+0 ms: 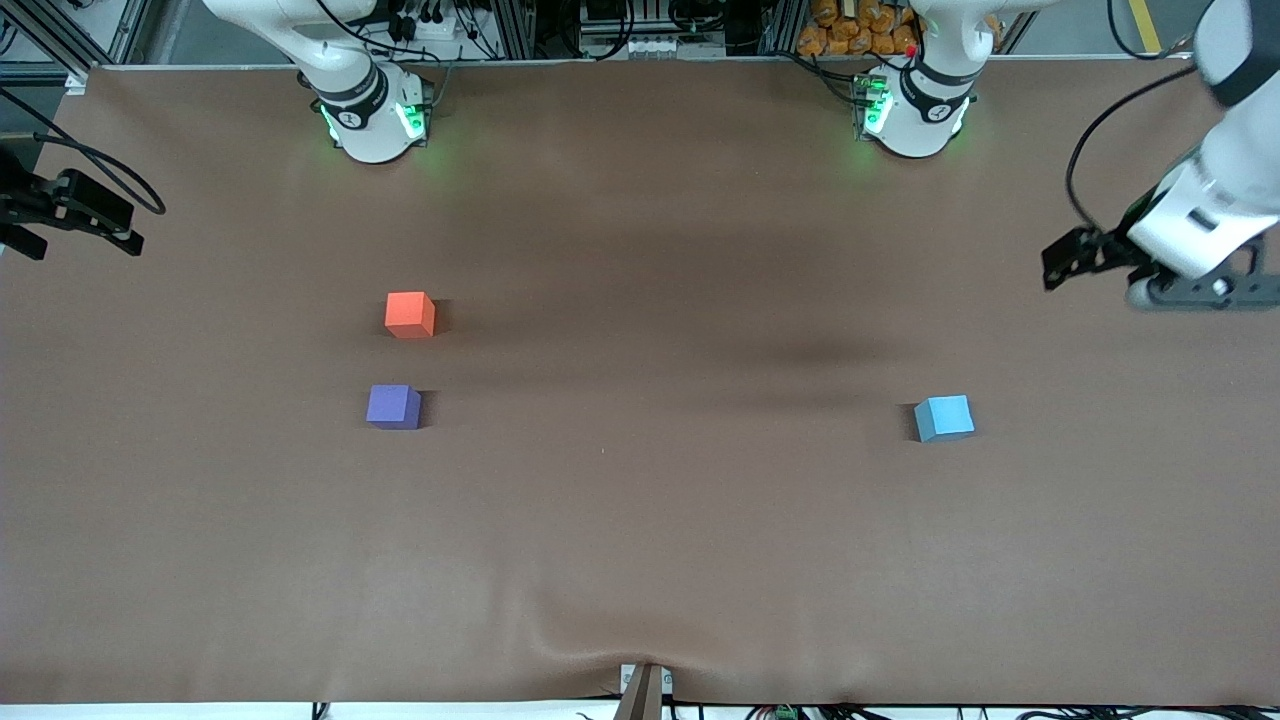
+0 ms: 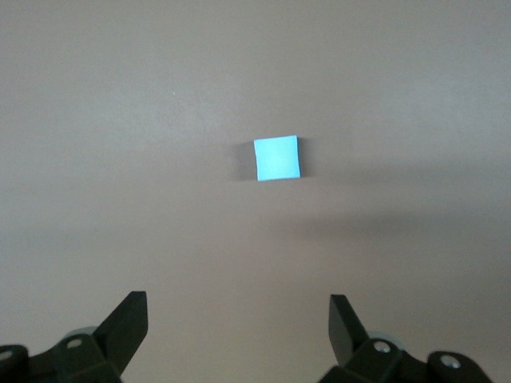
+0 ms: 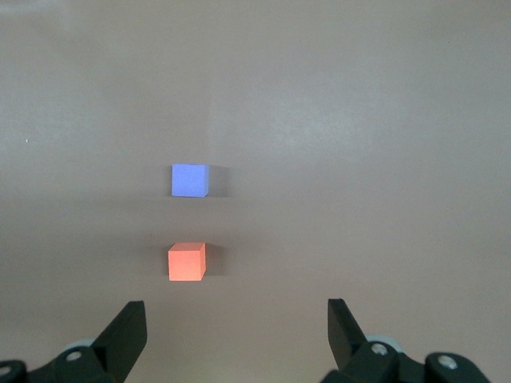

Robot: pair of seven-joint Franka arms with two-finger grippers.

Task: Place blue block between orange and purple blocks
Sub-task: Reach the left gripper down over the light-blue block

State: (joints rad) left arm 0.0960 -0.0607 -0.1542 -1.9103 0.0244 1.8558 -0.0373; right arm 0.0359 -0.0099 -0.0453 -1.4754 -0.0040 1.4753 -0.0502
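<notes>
Robotics lab. Brown cloth-covered surface (image 1: 640, 540) with two white arm bases bolted on at 11 o'clock (image 1: 372, 120) and 1 o'clock (image 1: 915, 115), green status lights on. Aluminium framing (image 1: 520, 25), power strips and loose cables (image 1: 440, 25) along 12 o'clock.

A narrow gap separates the orange block (image 1: 410, 314) and purple block (image 1: 393, 407). Bare counter (image 1: 650, 500) surrounds them and the blue block (image 1: 944, 417), so nothing blocks a tool's approach.

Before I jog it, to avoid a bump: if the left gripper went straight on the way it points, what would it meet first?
Probably the blue block, centred ahead of the open left gripper; only bare table lies between them.
</notes>
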